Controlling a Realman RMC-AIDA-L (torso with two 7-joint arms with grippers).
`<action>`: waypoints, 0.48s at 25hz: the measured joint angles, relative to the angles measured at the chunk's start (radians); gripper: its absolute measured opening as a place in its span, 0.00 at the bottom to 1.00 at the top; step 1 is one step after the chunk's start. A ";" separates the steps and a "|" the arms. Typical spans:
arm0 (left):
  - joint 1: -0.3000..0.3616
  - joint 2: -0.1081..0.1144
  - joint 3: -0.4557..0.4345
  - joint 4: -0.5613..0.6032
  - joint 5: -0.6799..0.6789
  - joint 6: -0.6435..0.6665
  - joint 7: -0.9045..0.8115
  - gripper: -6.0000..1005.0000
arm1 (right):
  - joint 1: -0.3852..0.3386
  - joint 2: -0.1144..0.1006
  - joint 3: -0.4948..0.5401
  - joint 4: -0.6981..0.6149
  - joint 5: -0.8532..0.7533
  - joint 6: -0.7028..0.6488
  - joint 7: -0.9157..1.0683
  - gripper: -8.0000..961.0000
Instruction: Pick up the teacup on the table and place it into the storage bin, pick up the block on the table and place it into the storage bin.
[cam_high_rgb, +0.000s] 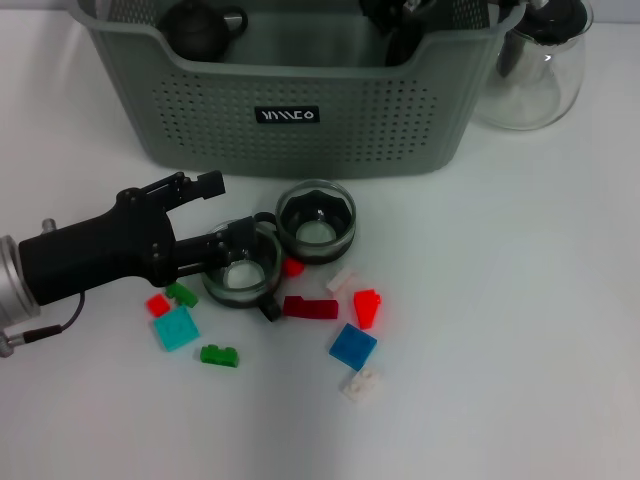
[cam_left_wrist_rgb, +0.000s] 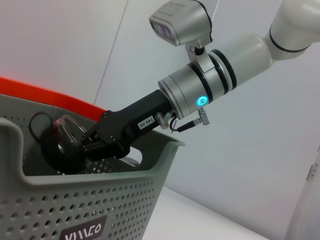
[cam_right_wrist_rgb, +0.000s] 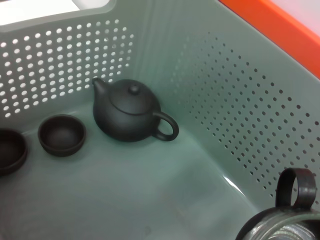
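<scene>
Two glass teacups stand in front of the storage bin (cam_high_rgb: 300, 150): one (cam_high_rgb: 242, 268) at my left gripper, the other (cam_high_rgb: 316, 218) just to its right. My left gripper (cam_high_rgb: 218, 212) is open, one finger lying over the nearer cup's rim, the other outside it. Several blocks lie around them, among them a dark red one (cam_high_rgb: 310, 307), a blue one (cam_high_rgb: 353, 345) and a cyan one (cam_high_rgb: 175, 327). My right gripper (cam_left_wrist_rgb: 87, 145) reaches down into the bin (cam_left_wrist_rgb: 75, 200), shut on a third glass teacup (cam_left_wrist_rgb: 62, 135), whose black handle (cam_right_wrist_rgb: 295, 187) shows in the right wrist view.
Inside the bin (cam_right_wrist_rgb: 240, 115) sit a dark teapot (cam_right_wrist_rgb: 130, 112) and two small dark cups (cam_right_wrist_rgb: 61, 135). A clear glass pitcher (cam_high_rgb: 535, 65) stands right of the bin. Green (cam_high_rgb: 218, 354), red (cam_high_rgb: 367, 307) and white (cam_high_rgb: 361, 383) blocks lie near the cups.
</scene>
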 joint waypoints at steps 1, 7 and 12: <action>0.000 0.000 0.000 0.000 0.000 0.000 0.000 0.86 | 0.000 0.000 0.000 0.000 0.000 0.000 0.001 0.07; 0.000 0.000 0.000 0.000 0.000 0.000 0.000 0.86 | -0.001 0.002 0.000 0.000 -0.018 -0.001 0.006 0.11; 0.001 0.000 0.000 0.000 0.000 0.001 0.000 0.86 | -0.001 0.004 0.001 0.000 -0.025 -0.002 0.008 0.14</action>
